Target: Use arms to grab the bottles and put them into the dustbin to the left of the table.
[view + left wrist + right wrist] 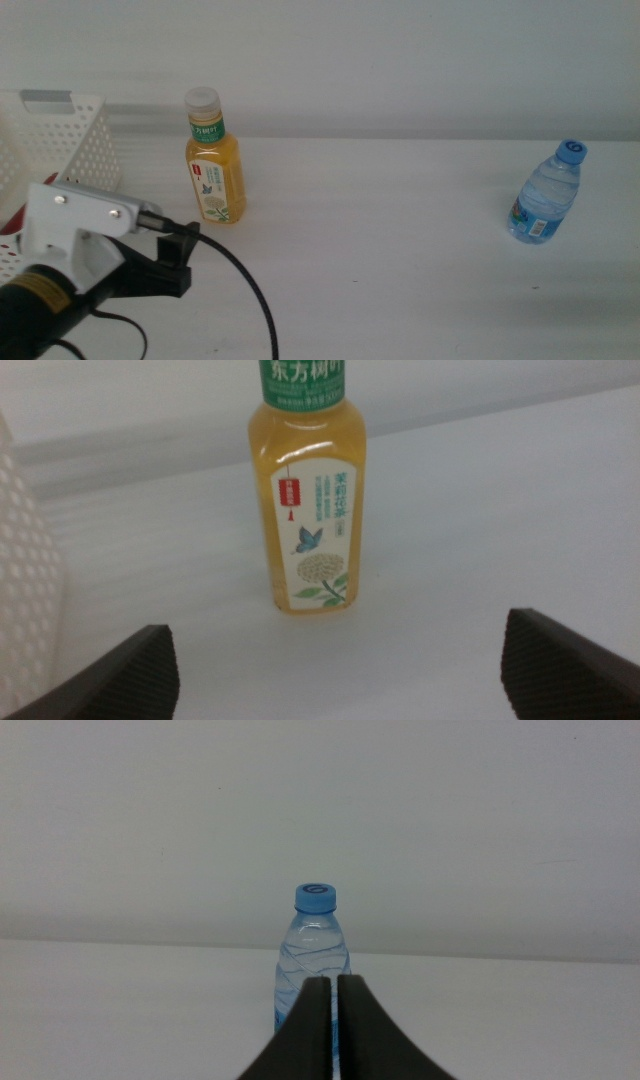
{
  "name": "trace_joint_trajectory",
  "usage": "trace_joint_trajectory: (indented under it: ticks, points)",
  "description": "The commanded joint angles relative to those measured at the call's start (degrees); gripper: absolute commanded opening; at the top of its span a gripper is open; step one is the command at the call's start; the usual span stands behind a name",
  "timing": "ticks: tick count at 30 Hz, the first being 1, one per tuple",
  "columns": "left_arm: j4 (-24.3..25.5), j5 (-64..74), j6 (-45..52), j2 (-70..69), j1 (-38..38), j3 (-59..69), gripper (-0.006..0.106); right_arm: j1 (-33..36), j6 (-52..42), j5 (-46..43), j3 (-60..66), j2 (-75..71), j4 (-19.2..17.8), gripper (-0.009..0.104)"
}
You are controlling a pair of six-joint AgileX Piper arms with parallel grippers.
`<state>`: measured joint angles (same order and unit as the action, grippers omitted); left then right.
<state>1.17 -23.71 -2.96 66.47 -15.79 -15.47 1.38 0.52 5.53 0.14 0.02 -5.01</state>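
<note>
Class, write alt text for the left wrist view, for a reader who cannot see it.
A yellow juice bottle with a green-white label stands upright on the white table, centred ahead of the left gripper, whose two dark jaws are spread wide and not touching it. The perforated white wall of the dustbin shows at one edge.

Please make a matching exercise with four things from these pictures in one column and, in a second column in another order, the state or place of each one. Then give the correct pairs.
Things:
1. juice bottle
2. water bottle
3. left gripper
4. right gripper

States or places:
A. jaws shut
B. upright near the white dustbin
C. jaws wide open
D. upright on the table's right side

Pairs: 1-B, 2-D, 3-C, 4-A
</note>
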Motion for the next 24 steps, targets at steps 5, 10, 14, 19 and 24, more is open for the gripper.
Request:
trace_joint_trajectory:
  ticks: [5, 10, 14, 19, 24]
  points:
    - [-4.7, -11.7, -0.3, 9.9, -2.0, -0.4, 0.086, -0.3, -0.2, -0.4, 2.0, -2.1, -0.4, -0.002]
    - [-9.9, -15.6, 0.5, 15.9, -5.1, -2.6, 0.086, -0.3, -0.2, -0.4, 2.0, -2.1, -0.4, -0.002]
    - [-12.9, -17.5, 1.4, 20.1, -7.1, -4.9, 0.087, -0.3, -0.2, -0.4, 2.0, -2.1, -0.4, -0.002]
    - [-12.2, -19.6, 1.4, 24.9, -7.1, -7.6, 0.087, -0.3, -0.2, -0.4, 2.0, -2.1, -0.4, -0.002]
    - [-13.0, -25.1, 1.0, 29.4, -7.1, -8.1, 0.087, -0.3, -0.2, -0.4, 2.0, -2.1, -0.4, -0.002]
